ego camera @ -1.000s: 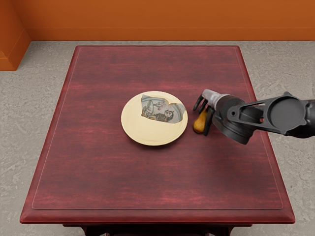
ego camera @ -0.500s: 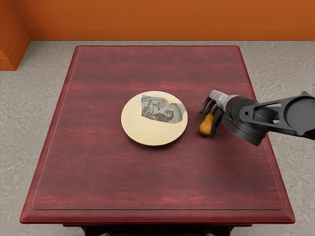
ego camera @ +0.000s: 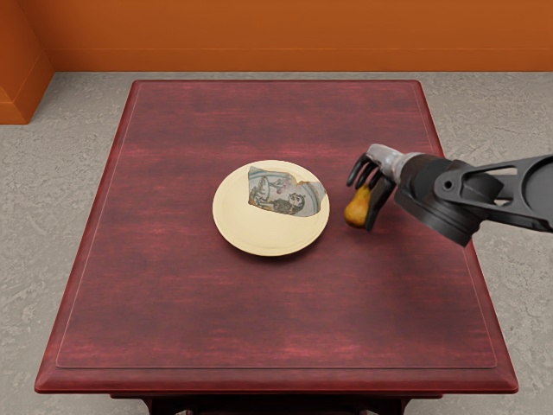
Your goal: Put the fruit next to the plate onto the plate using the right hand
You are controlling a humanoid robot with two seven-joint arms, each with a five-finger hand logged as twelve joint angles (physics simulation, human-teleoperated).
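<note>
Right hand (ego camera: 370, 180), fingers curled around the orange fruit (ego camera: 354, 210), just right of the patterned plate (ego camera: 251, 230)

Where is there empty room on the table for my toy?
The dark red wooden table is bare down its left side, along the back and across the front below the round cream plate. It's crowded right of the plate, where the right hand wraps its fingers round the small orange fruit.

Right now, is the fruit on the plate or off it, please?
Off: the fruit is beside the plate's right edge, gripped by the right hand.
</note>
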